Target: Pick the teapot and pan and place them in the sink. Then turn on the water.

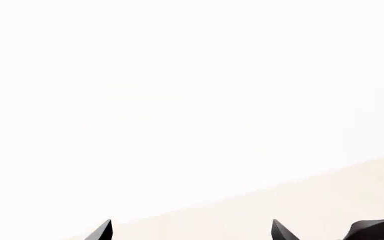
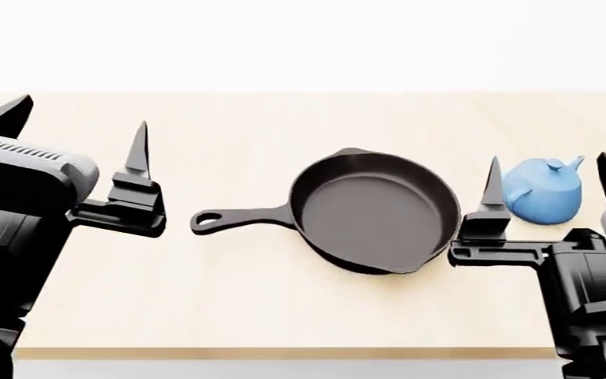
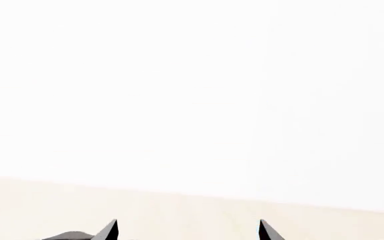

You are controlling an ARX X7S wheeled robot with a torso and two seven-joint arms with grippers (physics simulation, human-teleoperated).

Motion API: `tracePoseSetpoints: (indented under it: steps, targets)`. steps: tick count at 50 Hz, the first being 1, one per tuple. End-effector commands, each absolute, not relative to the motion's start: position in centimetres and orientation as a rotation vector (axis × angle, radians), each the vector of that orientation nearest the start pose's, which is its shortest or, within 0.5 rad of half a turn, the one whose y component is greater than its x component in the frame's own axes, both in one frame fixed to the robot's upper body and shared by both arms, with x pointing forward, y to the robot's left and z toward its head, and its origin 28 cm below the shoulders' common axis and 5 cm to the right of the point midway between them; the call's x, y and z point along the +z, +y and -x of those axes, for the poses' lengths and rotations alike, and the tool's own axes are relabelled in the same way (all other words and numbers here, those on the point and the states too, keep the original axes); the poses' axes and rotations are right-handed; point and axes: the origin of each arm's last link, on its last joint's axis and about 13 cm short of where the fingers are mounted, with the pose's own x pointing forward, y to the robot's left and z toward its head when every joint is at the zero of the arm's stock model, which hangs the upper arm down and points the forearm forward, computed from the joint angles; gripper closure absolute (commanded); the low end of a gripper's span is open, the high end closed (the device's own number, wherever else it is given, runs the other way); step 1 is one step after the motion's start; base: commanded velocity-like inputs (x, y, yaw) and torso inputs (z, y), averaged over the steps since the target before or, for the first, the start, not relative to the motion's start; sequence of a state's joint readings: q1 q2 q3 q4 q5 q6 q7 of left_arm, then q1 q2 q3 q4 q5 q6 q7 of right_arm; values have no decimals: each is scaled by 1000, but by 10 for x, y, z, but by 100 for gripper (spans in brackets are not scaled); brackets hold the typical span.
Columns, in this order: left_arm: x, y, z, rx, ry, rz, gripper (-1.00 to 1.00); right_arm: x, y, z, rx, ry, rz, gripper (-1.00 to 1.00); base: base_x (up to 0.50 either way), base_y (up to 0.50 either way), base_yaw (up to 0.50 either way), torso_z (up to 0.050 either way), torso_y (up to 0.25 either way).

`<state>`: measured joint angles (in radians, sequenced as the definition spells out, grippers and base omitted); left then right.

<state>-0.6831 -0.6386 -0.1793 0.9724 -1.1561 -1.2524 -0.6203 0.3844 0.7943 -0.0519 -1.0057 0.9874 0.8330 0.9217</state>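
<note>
Wood countertop (image 2: 240, 292), both grippers' jaws spread wide, empty, pan (image 2: 377, 212), teapot (image 2: 544, 192) untouched.

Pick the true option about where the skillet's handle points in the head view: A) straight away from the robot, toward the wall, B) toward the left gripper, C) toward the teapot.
B: the pan lies with its long handle stretching out toward the left gripper, away from the teapot.

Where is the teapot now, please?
In the head view, the teapot stands on the wooden counter at the right, beside the pan, behind the right tool.
</note>
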Motion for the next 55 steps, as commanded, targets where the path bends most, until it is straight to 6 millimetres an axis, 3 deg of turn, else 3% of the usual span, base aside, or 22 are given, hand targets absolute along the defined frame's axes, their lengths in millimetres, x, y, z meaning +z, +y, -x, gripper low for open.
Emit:
tracePoseSetpoints:
  steps: [1, 13, 26, 36, 48, 55]
  targets:
    - [258, 254, -182, -58, -284, -266, -100, 219, -134, -166, -155, -273, 185, -100, 500, 0, 0, 0, 0]
    - [259, 254, -181, -67, -275, -278, -100, 217, -134, -165, -169, -278, 193, -100, 442, 0, 0, 0, 1]
    - [287, 266, -182, -278, -197, -336, -100, 216, -133, -160, -249, -269, 187, -100, 0, 0, 0, 0, 0]
    - [308, 275, -193, -359, -30, -436, -100, 216, -133, -161, -256, -259, 187, -100, 0, 0, 0, 0, 0]
    - [319, 266, -192, -671, 118, -474, -100, 216, -132, -163, -257, -255, 188, -100, 0, 0, 0, 0, 0]
    - [323, 255, -203, -757, 158, -500, -100, 215, -133, -163, -258, -253, 184, -100, 0, 0, 0, 0, 0]
